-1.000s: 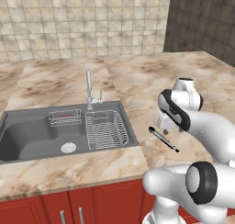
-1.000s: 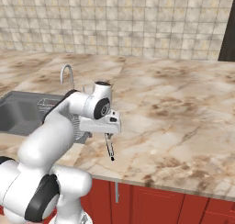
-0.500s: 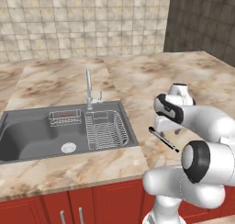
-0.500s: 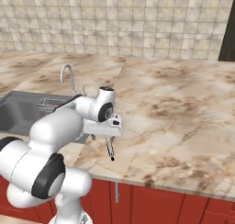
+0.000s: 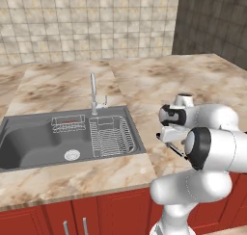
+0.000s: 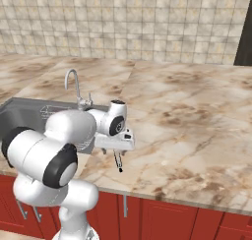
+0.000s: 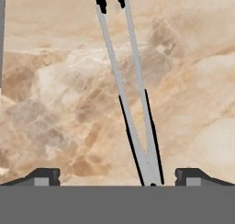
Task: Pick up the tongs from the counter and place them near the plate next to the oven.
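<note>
Pick step: hand (image 7: 117, 175) open, low over tongs (image 7: 130, 103) lying flat on surface (image 7: 55, 103), fingertips straddling hinge end. Next: descend, close, lift.

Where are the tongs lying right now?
The tongs lie flat on the counter right of the sink, near the front edge, directly under the open claw.

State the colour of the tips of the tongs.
Black tips on silvery tongs; clearest in the hand view.
</note>
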